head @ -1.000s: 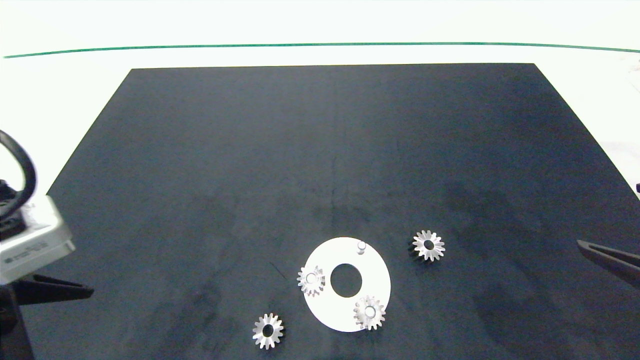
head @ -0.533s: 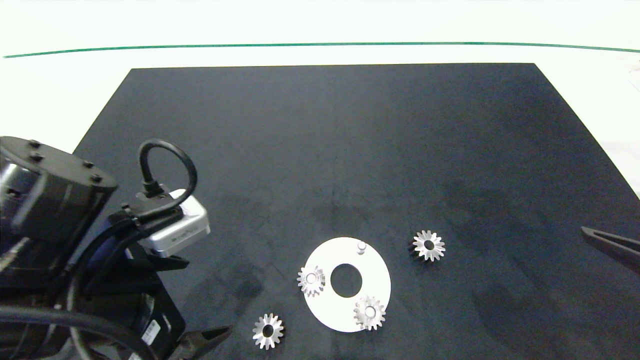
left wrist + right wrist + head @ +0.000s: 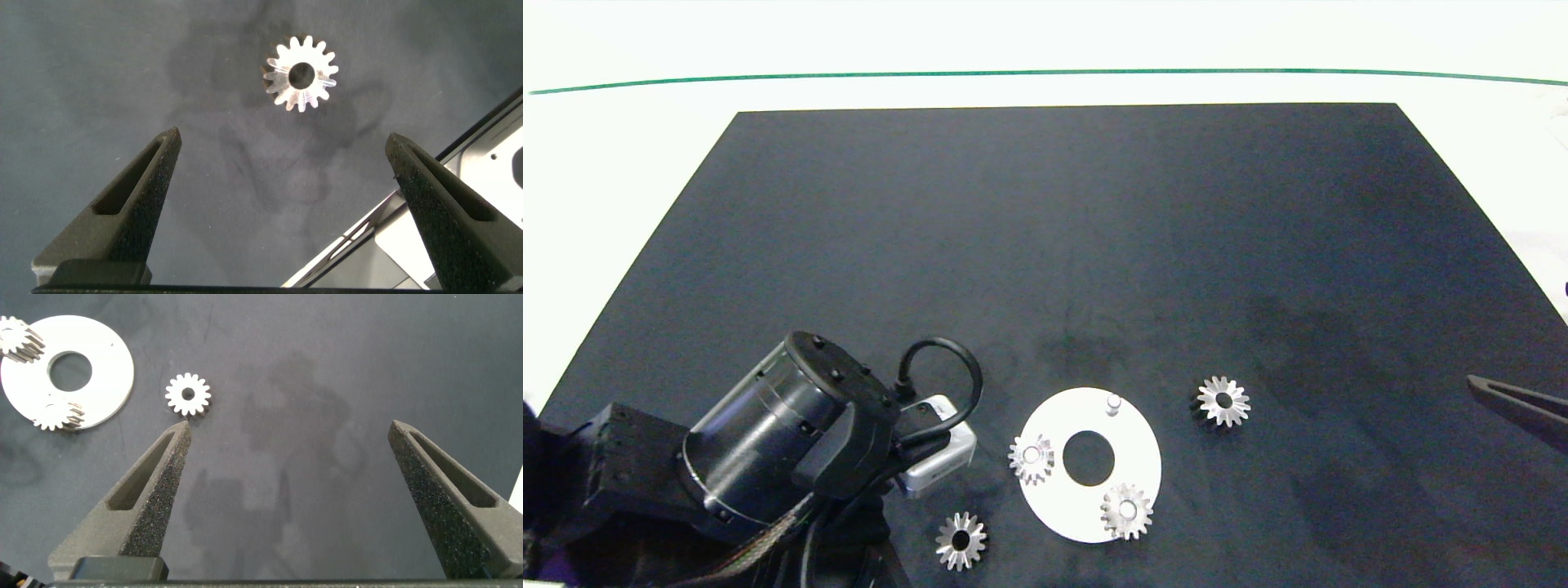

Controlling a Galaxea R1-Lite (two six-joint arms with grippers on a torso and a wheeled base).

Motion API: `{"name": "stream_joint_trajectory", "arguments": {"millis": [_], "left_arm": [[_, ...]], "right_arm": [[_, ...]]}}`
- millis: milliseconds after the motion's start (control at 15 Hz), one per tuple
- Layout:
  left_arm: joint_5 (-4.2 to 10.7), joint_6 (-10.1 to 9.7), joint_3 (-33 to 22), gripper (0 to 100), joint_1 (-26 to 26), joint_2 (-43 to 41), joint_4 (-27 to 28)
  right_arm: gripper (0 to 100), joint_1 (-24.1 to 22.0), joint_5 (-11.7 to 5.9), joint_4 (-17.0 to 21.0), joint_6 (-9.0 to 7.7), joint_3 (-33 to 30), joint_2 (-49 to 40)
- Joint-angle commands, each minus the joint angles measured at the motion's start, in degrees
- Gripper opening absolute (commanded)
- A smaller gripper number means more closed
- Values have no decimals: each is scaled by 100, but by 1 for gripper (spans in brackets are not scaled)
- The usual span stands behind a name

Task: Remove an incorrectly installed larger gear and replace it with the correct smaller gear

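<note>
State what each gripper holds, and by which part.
Nothing. The left gripper hangs open above a loose gear; the right gripper is open over bare mat.

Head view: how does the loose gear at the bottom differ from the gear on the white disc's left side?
The loose gear lies on the black mat; the mounted gear sits on the white disc. The loose gear's hole is open and dark; the mounted gear's holds a pin. The open left gripper hovers near the loose gear, not the mounted gear; the right gripper is parked right. Both are silver and toothed.
</note>
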Motion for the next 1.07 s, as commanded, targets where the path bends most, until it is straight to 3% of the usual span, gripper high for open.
{"name": "stream_joint_trajectory", "arguments": {"millis": [67, 133, 200, 867, 1067], "left_arm": [[324, 32, 8, 100, -168, 270, 5], [588, 32, 0, 100, -177, 419, -4], [649, 23, 0, 100, -195, 560, -56], [631, -39, -167, 100, -388, 1087, -487], [623, -39, -273, 95, -388, 1166, -487]], "right_arm": [[100, 3, 23, 9, -11, -1, 28], [100, 11, 32, 9, -11, 17, 37], [100, 11, 32, 9, -11, 17, 37], [100, 11, 199, 0, -11, 17, 11], [100, 3, 243, 0, -2, 17, 11]]}}
